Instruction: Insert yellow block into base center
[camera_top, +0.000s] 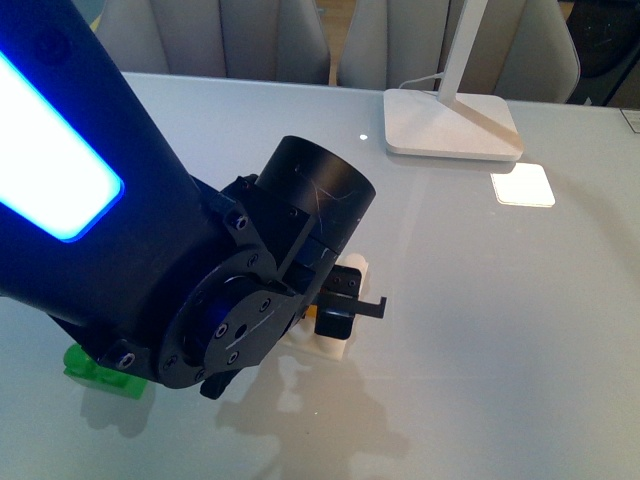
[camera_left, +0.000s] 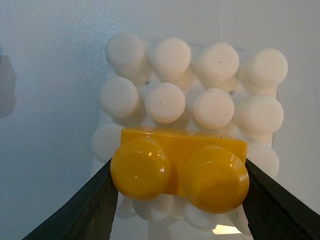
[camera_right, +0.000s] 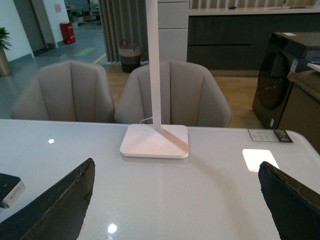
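In the left wrist view, the yellow block (camera_left: 180, 167) is a glossy two-stud brick gripped at both ends by my left gripper (camera_left: 179, 197), which is shut on it. Behind the block lies the white base (camera_left: 165, 102) with its grid of round studs. The block covers the middle studs of a row on the gripper's side, and I cannot tell whether it touches them. In the front view the left arm hides most of the base (camera_top: 332, 347); only white edges show around the gripper (camera_top: 338, 312). My right gripper (camera_right: 177, 202) is open over bare table, with nothing between its fingers.
A green brick (camera_top: 95, 370) sits at the table's near left, partly under the arm. The white lamp foot (camera_top: 450, 125) stands at the back right, with a bright square patch (camera_top: 523, 185) beside it. Chairs (camera_right: 172, 92) line the far edge.
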